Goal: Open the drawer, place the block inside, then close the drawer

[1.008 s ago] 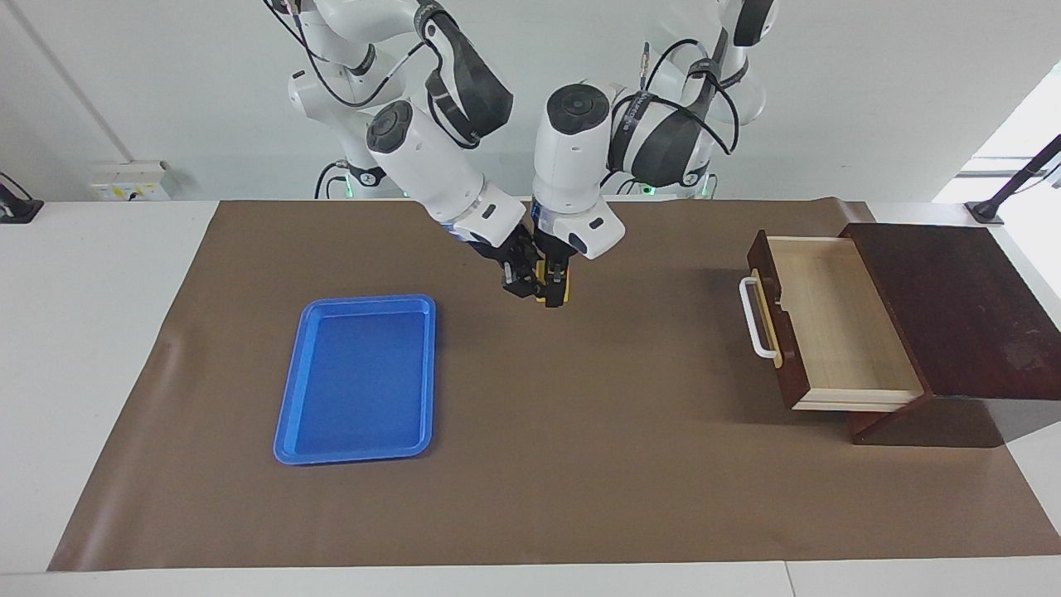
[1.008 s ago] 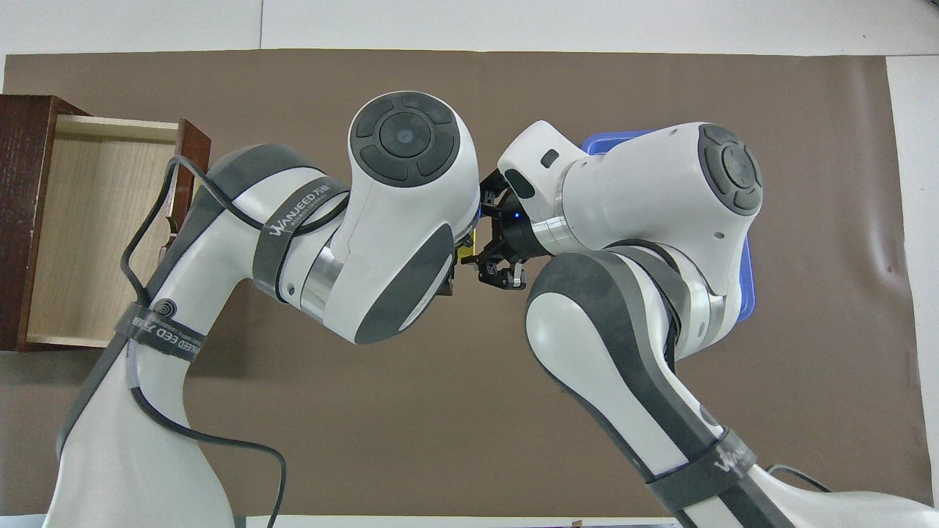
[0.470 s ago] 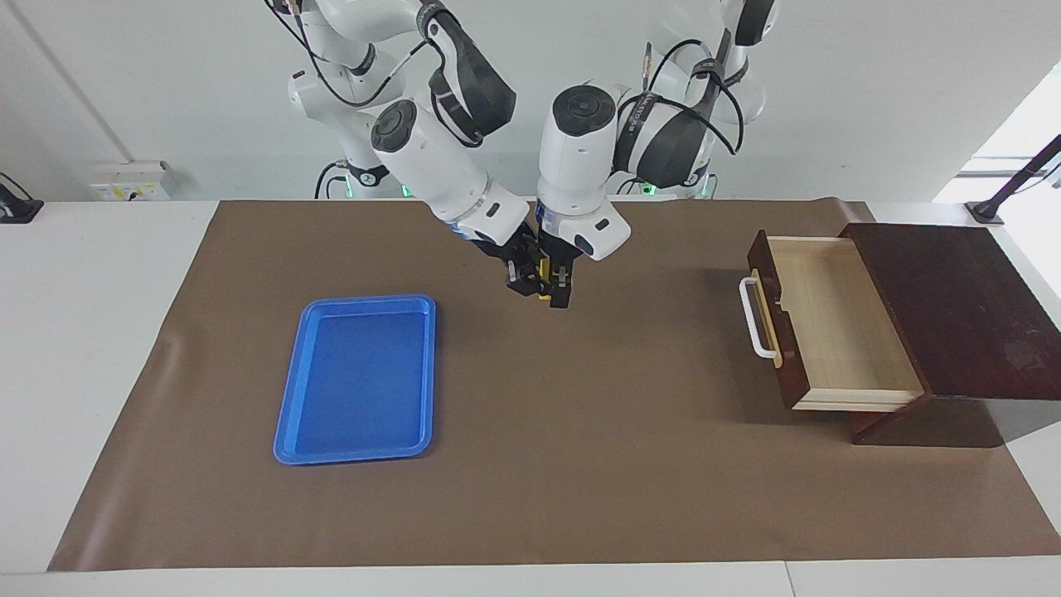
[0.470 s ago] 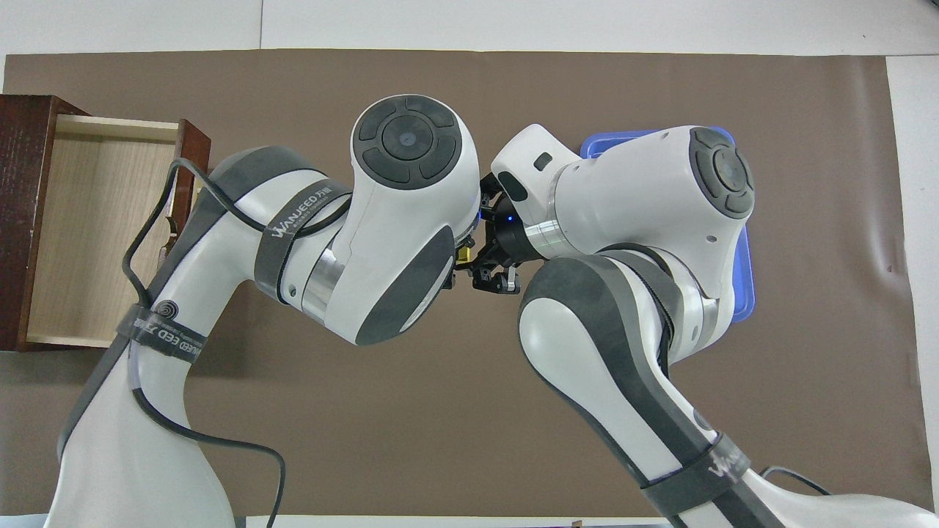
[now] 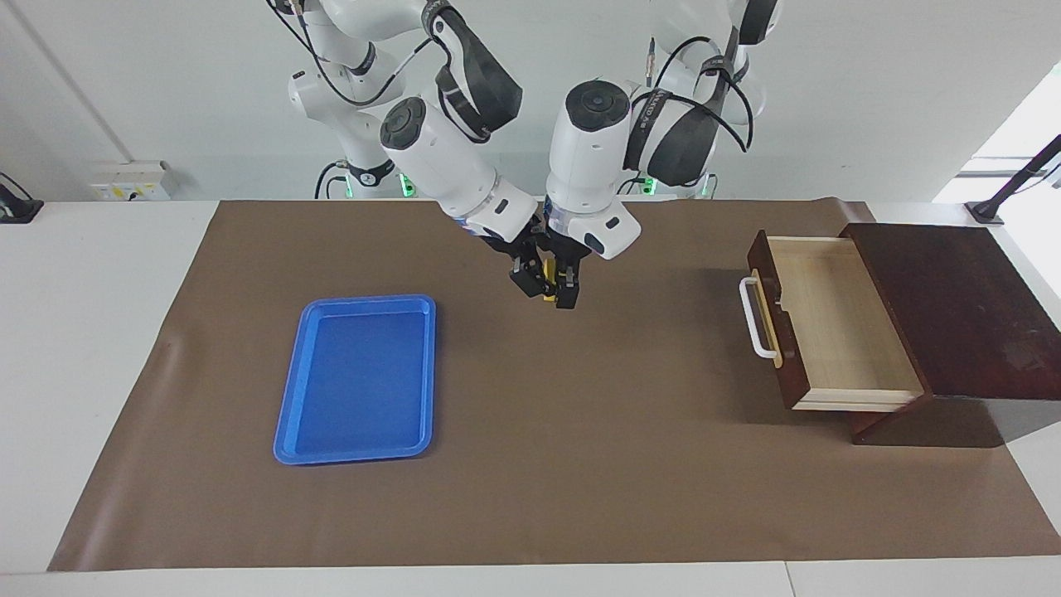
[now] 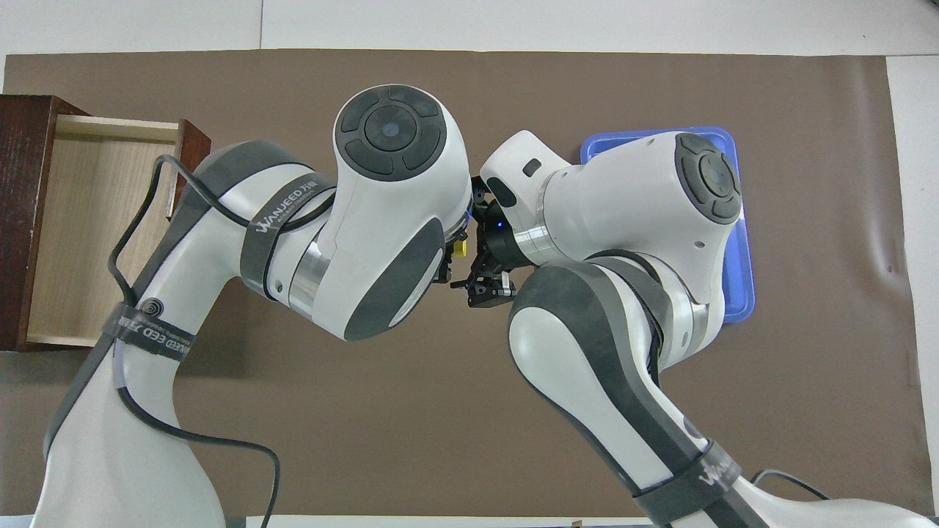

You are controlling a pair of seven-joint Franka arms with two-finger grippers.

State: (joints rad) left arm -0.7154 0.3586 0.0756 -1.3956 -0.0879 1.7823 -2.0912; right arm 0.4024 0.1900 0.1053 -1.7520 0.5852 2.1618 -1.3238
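Observation:
The small yellow block (image 5: pixel 547 287) (image 6: pixel 460 248) hangs in the air over the brown mat, between the two grippers' black fingers. My left gripper (image 5: pixel 559 294) points down and is shut on the block. My right gripper (image 5: pixel 524 280) (image 6: pixel 486 288) slants in right beside it, its fingers spread and off the block. The drawer (image 5: pixel 837 323) (image 6: pixel 95 235) stands pulled out at the left arm's end of the table, its pale inside bare, its white handle (image 5: pixel 753 319) facing the middle of the table.
A blue tray (image 5: pixel 358 377) (image 6: pixel 742 286) lies on the mat (image 5: pixel 580 456) toward the right arm's end. The dark wooden cabinet (image 5: pixel 961 307) holds the drawer. In the overhead view both arms cover much of the mat's middle.
The left gripper has shut on the block and the right gripper has opened off it. Both wrists have drifted slightly toward the drawer's end.

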